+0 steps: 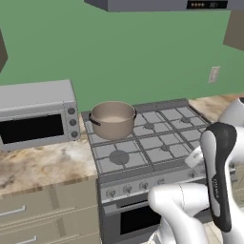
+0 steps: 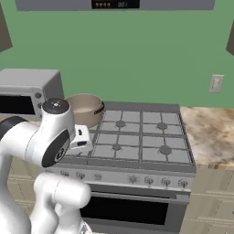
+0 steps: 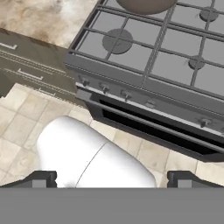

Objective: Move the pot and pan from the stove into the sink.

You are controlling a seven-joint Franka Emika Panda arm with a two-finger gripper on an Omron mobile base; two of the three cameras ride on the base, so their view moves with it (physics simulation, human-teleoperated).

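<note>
The tan-brown pot point(image 1: 113, 119) stands upright on the rear left burner of the grey stove point(image 1: 157, 155). From the other side, the pot point(image 2: 84, 109) shows behind my arm, on the stove point(image 2: 141, 137). The pot's lower rim point(image 3: 144, 4) sits at the top edge of the hand view, above the stove's grates point(image 3: 175, 48). My gripper point(image 3: 113, 179) is open, its two dark tips far apart with nothing between them. It hangs in front of the stove's front edge, well short of the pot. The pan and the sink are out of view.
A grey microwave point(image 1: 38, 114) stands on the marble counter point(image 1: 43, 164) left of the stove. More counter point(image 2: 210, 132) runs to the stove's right. A range hood point(image 1: 157, 5) hangs overhead. Front knobs and the oven door point(image 3: 148, 118) face the tiled floor.
</note>
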